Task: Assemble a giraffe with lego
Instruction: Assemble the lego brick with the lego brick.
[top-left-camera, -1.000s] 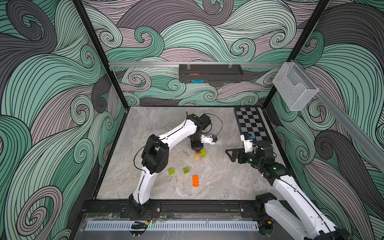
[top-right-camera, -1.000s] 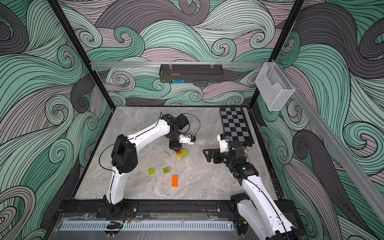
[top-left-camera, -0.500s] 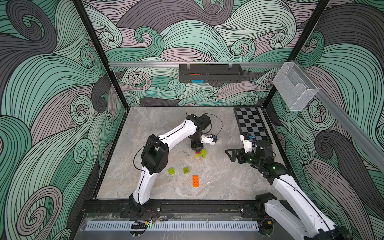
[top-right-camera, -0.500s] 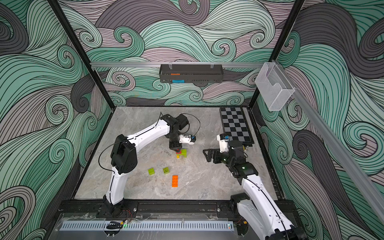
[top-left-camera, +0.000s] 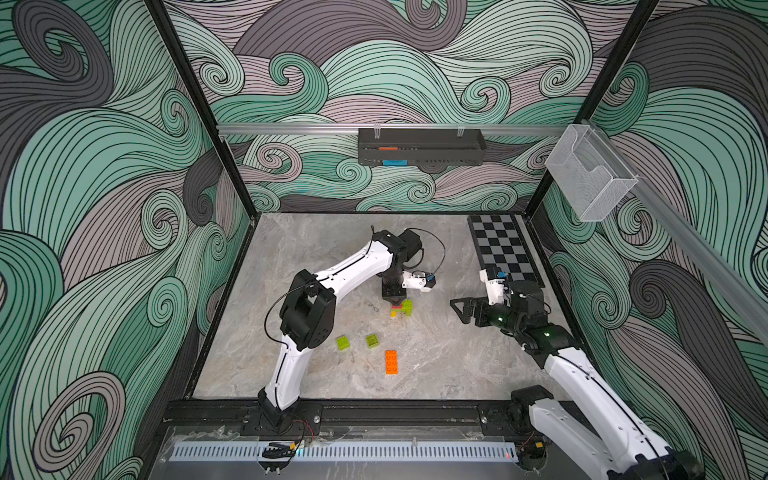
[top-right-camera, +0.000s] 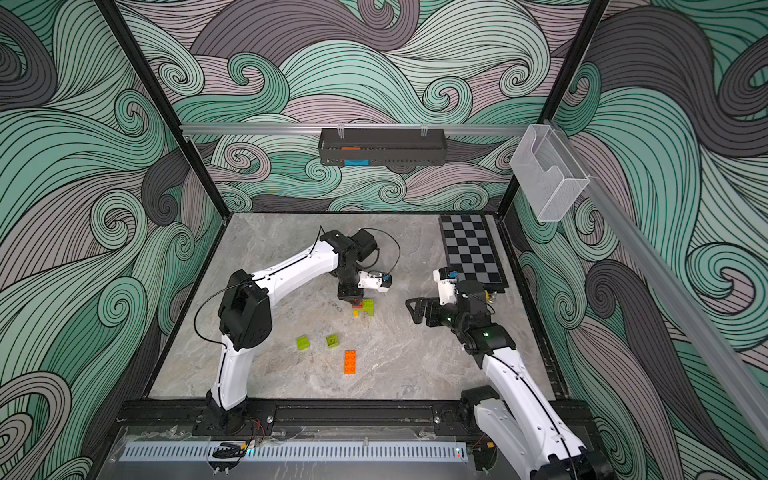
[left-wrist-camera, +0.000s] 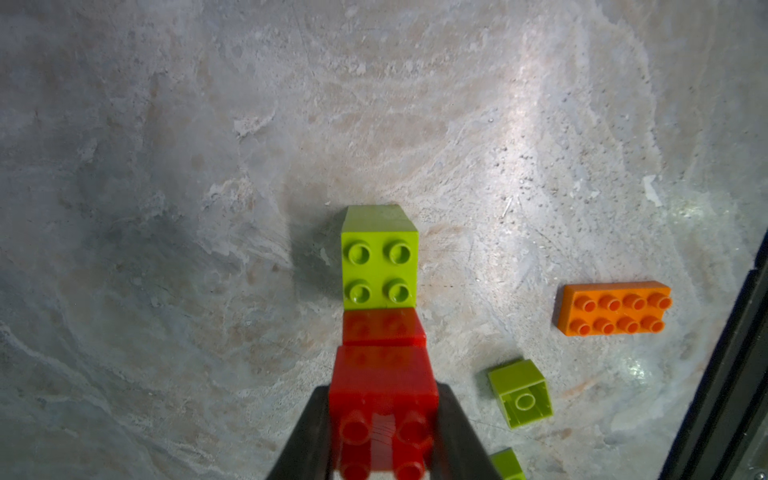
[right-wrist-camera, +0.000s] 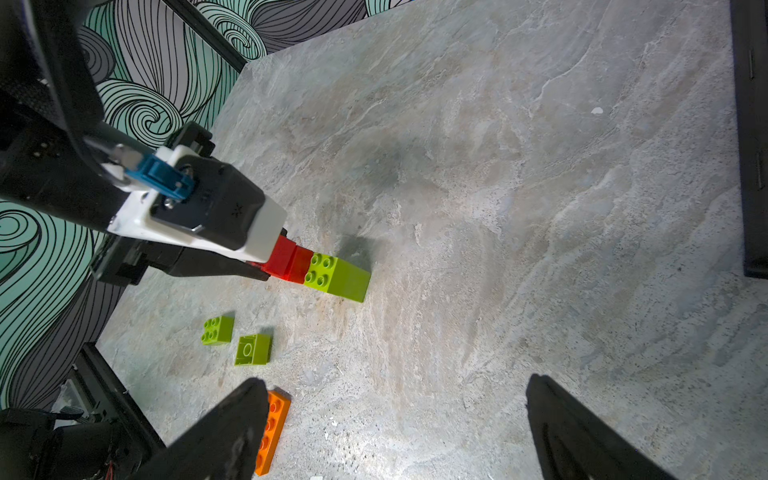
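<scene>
My left gripper (left-wrist-camera: 384, 392) is shut on a red brick (left-wrist-camera: 382, 372), which rests on a second red brick (left-wrist-camera: 384, 328). That one sits on one end of a lime green body brick (left-wrist-camera: 379, 270) with bare studs. In both top views this small stack (top-left-camera: 402, 308) stands mid-table under the left gripper (top-left-camera: 394, 300), with a bit of yellow (top-left-camera: 393, 314) at its base. Two loose lime green bricks (top-left-camera: 343, 342) (top-left-camera: 372, 340) and a long orange brick (top-left-camera: 391, 362) lie nearer the front. My right gripper (top-left-camera: 461, 309) hangs open and empty to the right of the stack.
A black-and-grey checkerboard mat (top-left-camera: 505, 249) lies along the right edge at the back. A black tray (top-left-camera: 419, 145) and a clear holder (top-left-camera: 590, 178) hang on the wall rails. In the right wrist view the orange brick (right-wrist-camera: 272, 432) lies beside one open finger.
</scene>
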